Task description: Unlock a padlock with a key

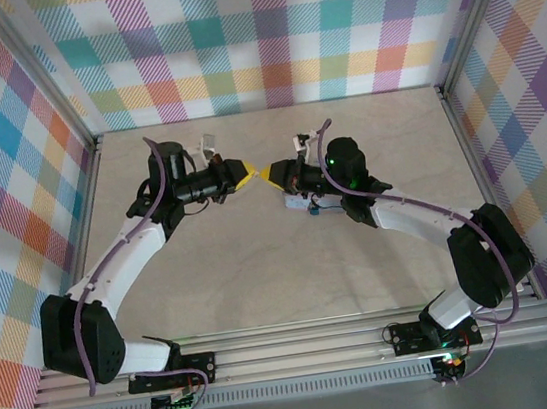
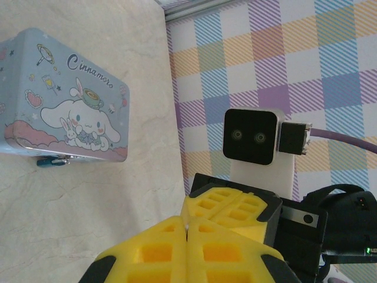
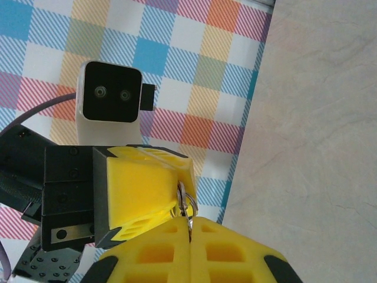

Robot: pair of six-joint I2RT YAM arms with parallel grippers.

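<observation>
- Two arms meet tip to tip above the table: left gripper and right gripper.
- Right gripper's fingers are pressed together, pinching the key by its thin end, with the key's ring against the left fingertip.
- Left gripper's fingers are pressed together; I cannot tell whether they grip the ring.
- Padlock hangs from the latch on the box's front side, beneath the right arm.
</observation>
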